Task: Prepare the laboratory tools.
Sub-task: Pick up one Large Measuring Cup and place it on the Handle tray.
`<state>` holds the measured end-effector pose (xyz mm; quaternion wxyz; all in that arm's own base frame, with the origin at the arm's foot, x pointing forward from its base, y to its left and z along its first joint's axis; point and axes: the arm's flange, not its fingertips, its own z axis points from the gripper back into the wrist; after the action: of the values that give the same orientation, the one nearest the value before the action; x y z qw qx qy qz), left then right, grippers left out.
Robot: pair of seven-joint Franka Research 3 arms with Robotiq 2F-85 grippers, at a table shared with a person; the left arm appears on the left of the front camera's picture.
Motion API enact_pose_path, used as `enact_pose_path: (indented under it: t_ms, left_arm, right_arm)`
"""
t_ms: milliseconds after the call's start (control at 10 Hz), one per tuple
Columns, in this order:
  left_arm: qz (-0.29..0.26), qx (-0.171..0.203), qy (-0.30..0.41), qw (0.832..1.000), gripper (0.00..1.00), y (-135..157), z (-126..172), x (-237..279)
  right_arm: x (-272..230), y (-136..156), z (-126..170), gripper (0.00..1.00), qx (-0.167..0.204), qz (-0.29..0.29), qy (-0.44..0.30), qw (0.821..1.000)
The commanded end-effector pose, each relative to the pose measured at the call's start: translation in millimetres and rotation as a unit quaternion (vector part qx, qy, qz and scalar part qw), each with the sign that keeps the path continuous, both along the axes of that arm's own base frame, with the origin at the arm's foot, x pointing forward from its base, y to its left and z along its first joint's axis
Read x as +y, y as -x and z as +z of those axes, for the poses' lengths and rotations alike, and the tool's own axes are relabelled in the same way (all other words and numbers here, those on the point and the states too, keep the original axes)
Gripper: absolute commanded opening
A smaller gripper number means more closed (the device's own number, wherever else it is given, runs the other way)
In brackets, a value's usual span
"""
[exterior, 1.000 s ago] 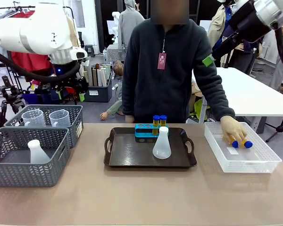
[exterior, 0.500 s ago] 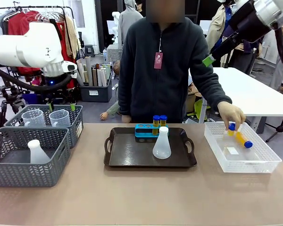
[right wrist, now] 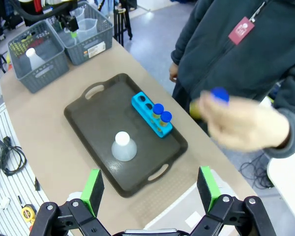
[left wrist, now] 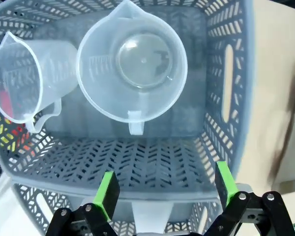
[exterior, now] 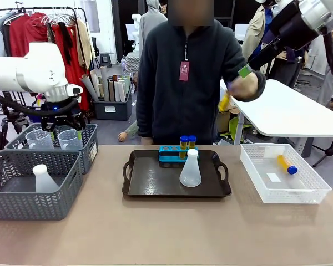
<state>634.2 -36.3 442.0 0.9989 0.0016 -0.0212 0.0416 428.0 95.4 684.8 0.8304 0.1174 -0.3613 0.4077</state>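
Observation:
Two clear handled beakers (exterior: 70,138) stand in the back grey basket (exterior: 91,145). My left gripper (exterior: 64,132) hangs open just above them. In the left wrist view the nearer beaker (left wrist: 132,61) lies straight ahead of the open left gripper (left wrist: 165,189), the other beaker (left wrist: 19,73) beside it. On the dark tray (exterior: 155,183) a white conical flask (exterior: 190,169) stands by a blue rack (exterior: 171,152) holding two amber tubes (exterior: 187,142). The person's hand holds one tube (exterior: 225,101) in the air. My right gripper (right wrist: 150,189) is open, high above the tray (right wrist: 88,118).
A second flask (exterior: 43,178) sits in the front grey basket (exterior: 33,202) at the left. One amber tube (exterior: 286,164) lies in the white basket (exterior: 283,191) at the right. The person stands at the far edge behind the tray.
The person's hand has lifted one tube out of the white basket and raised it to chest height. My left arm has come down over the back basket.

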Motion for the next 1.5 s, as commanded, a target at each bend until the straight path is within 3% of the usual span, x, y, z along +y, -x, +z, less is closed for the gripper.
enact_pose_path:
  t_ms: [0,500,1300,1400]
  left_arm:
    - [0.015,-0.004,0.011,1.0,1.0,-2,-14,5]
    - [0.004,-0.021,0.007,1.0,1.0,-13,-42,23]
    - [-0.017,-0.037,0.007,0.999,1.0,-22,-51,28]
    - [-0.021,-0.039,0.0,0.999,0.92,-22,-50,29]
  right_arm:
    - [-1,0,1,1.0,0.0,0.0,-0.002,1.0]
    - [-1,0,1,1.0,0.0,0.0,-0.002,1.0]
    - [-1,0,1,1.0,0.0,0.0,-0.002,1.0]
    - [-1,0,1,1.0,0.0,0.0,-0.002,1.0]
